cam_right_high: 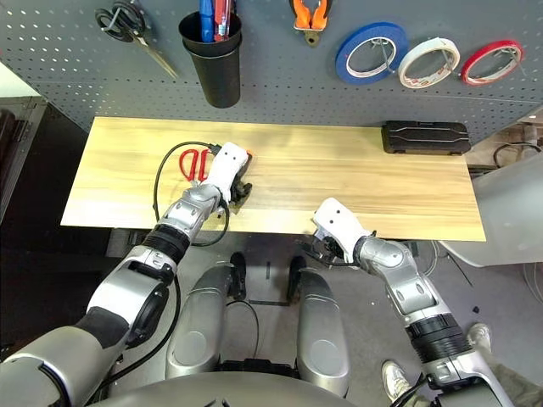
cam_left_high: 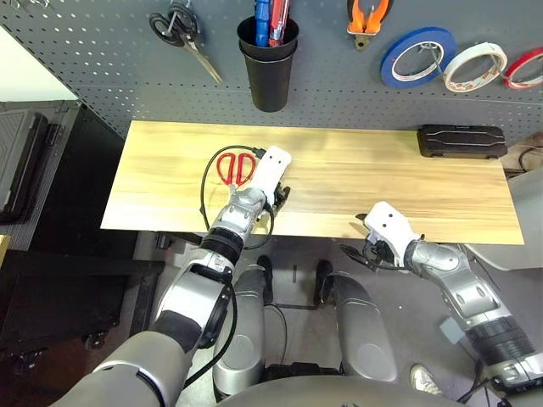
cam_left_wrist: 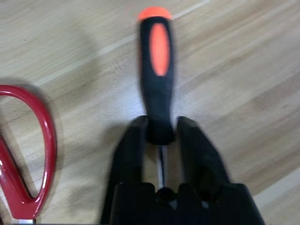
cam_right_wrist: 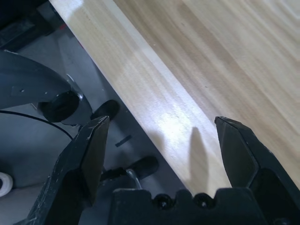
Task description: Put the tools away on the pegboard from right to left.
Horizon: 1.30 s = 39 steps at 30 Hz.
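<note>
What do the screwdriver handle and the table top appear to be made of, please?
Screwdriver: handle looks like matte black plastic or rubber with glossy orange inserts and cap, and a thin metal shaft. Table: pale wood or a wood-look laminate, going by its grain streaks and soft sheen.

The black-and-orange-handled screwdriver (cam_left_wrist: 158,79) lies flat on the table (cam_left_high: 424,186), just beside the red-handled scissors (cam_left_high: 235,167). On the pegboard (cam_left_high: 102,68) above hang orange-handled pliers (cam_left_high: 368,17) and a whitish tape roll (cam_left_high: 475,66).
</note>
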Available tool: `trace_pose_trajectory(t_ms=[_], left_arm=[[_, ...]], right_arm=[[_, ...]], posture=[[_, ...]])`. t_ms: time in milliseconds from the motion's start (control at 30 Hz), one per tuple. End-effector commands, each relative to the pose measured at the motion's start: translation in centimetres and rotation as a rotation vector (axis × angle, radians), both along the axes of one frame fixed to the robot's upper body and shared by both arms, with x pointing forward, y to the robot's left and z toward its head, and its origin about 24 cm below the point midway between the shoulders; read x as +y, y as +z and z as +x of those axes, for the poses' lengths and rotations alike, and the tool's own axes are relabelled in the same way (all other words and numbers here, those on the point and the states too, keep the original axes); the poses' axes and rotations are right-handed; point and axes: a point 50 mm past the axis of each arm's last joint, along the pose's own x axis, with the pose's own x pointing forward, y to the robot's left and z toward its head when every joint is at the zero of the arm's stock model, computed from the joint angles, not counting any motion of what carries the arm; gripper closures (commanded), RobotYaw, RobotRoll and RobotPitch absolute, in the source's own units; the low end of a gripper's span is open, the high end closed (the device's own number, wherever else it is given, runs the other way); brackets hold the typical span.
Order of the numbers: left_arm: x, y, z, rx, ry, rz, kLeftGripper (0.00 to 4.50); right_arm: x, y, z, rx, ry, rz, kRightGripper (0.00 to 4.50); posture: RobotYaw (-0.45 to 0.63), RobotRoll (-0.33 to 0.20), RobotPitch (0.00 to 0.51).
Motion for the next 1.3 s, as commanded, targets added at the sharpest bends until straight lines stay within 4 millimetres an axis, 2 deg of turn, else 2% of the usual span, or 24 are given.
trace_pose_trajectory(t_ms=[33, 233, 400, 733, 833, 933, 1100, 1300], left_arm=[[0.4, -2.5, -1.1, 0.103, 0.017, 0.033, 3.96], [0.2, -2.2, -1.1, 0.075, 0.004, 0.013, 3.96], [0.2, -0.7, -1.3, 0.014, 0.028, -0.064, 3.96], [1.3, 4.2, -2.9, -0.155, 0.155, -0.194, 3.96], [2.0, 6.1, -3.6, -0.235, 0.200, -0.241, 3.96], [2.6, 8.5, -4.1, -0.315, 0.268, -0.359, 3.96], [3.7, 11.1, -4.4, -0.385, 0.331, -0.452, 3.96], [5.3, 11.8, -5.4, -0.445, 0.363, -0.438, 3.96]], right_arm=[[-0.6, -0.1, -0.4, 0.012, -0.022, 0.003, 0.00], [-0.9, 0.6, 0.1, -0.022, -0.020, 0.025, 0.00], [-1.4, 1.7, 1.3, -0.083, -0.004, 0.084, 0.00], [-1.7, 3.6, 3.1, -0.169, 0.069, 0.218, 0.00], [-1.9, 4.7, 3.5, -0.209, 0.086, 0.294, 0.00], [-2.2, 5.7, 4.0, -0.235, 0.092, 0.378, 0.00], [-2.6, 7.2, 4.7, -0.273, 0.105, 0.488, 0.00], [-2.9, 7.8, 5.2, -0.324, 0.125, 0.519, 0.00]], posture=[[0.00, 0.000, 0.386], [0.02, 0.000, 0.368], [0.05, 0.000, 0.347], [0.15, 0.000, 0.312], [0.17, 0.000, 0.299], [0.20, 0.000, 0.279], [0.23, 0.000, 0.255], [0.23, 0.000, 0.235]])
